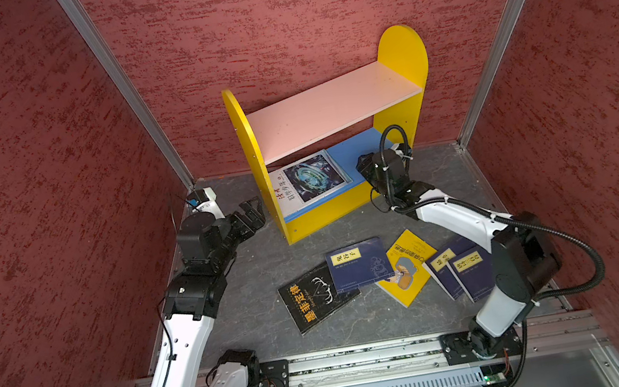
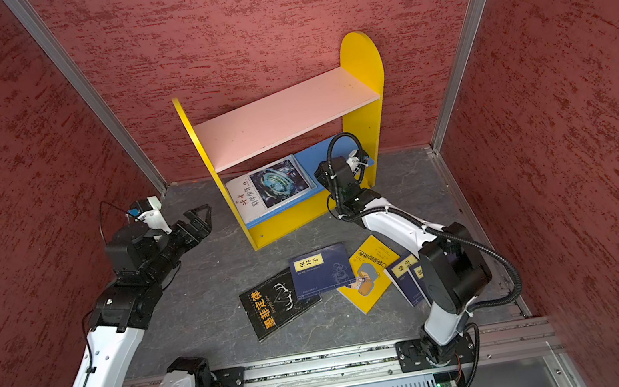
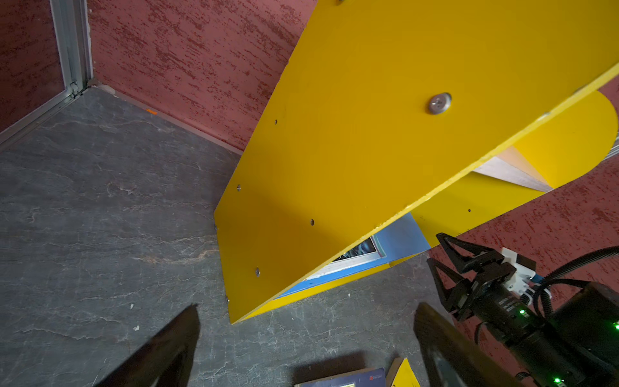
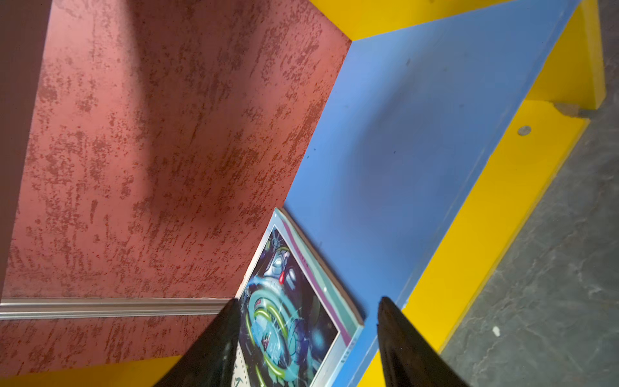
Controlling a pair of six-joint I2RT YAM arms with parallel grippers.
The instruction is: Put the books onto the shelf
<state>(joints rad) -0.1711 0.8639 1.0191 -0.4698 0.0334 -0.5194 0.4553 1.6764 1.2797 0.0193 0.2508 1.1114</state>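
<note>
White book [image 1: 312,179] is laid flat on blue board [image 1: 361,148] of shelf [image 1: 404,57]; five books [image 1: 357,265] are left on bench [image 1: 256,291]. Both arms' jaws are held apart, empty.

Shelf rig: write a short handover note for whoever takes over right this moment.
Left hand: open, empty, beside the shelf, at its left side panel.
Right hand: open, empty, at the front of the blue lower board.
Done: the white swirl book lies flat on that board, at its left end.
To do: five books on the table in front of the shelf: black book, navy book overlapping its corner, yellow book, two navy books by the right arm.
</note>
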